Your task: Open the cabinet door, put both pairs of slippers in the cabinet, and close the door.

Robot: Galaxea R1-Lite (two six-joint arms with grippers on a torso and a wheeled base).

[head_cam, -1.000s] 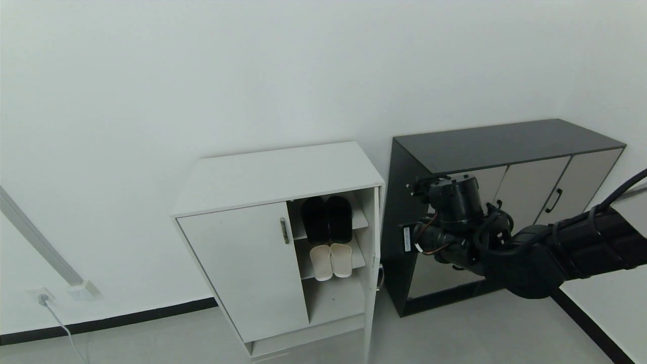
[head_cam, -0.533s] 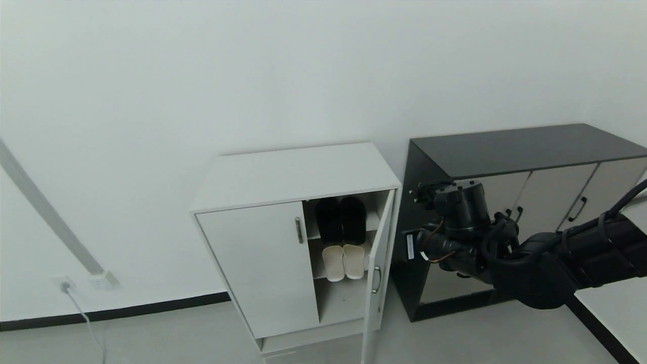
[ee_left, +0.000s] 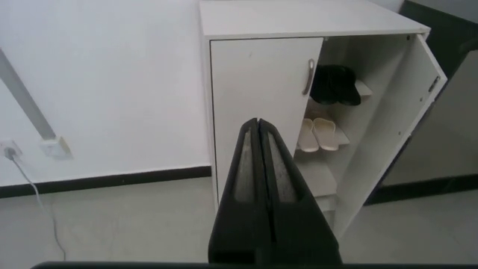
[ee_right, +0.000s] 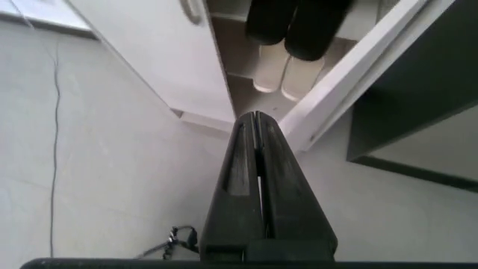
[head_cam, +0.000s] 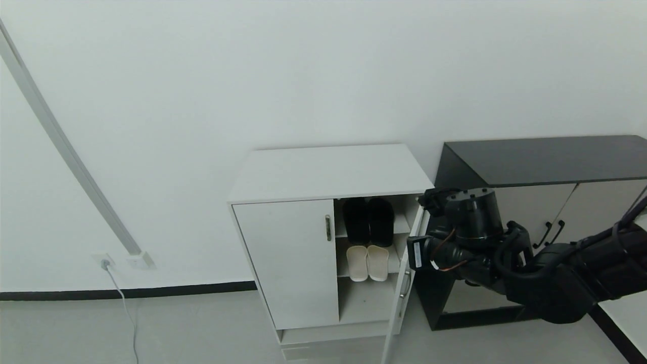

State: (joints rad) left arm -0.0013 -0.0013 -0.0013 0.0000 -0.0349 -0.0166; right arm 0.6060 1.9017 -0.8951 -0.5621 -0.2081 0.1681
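left gripper (ee_left: 258, 123) — fingers (ee_left: 246, 164) pressed flat together, nothing between them. it hangs well back from the white cabinet (ee_left: 314, 19), aimed at it, tips lined up over the closed left door (ee_left: 261, 82).

right gripper (ee_right: 256, 116): fingers also together, empty. tips sit just beside the edge of the open right door (ee_right: 351, 82); can't tell if they touch it. in the head view the right arm (head_cam: 505, 258) has its wrist up against the outer side of that door, near the top corner.

right door is hinged on the cabinet's right side and stands swung out toward the robot, partly open, its handle (head_cam: 405, 285) on the outer face. left door is shut, with its handle (head_cam: 328, 227) at the inner edge.

both pairs are already inside, behind the open half:
- black slippers (head_cam: 369, 220) on the top shelf, side by side and touching
- cream slippers (head_cam: 367, 262) on the shelf directly below, side by side and touching

dark cabinet (head_cam: 546, 159) stands just beside the white one on its right, against the same wall, doors shut, partly behind the right arm. a wall socket (head_cam: 103, 263) sits low on the wall well to the left — a cable (head_cam: 124, 308) drops from it to the floor (head_cam: 177, 333).
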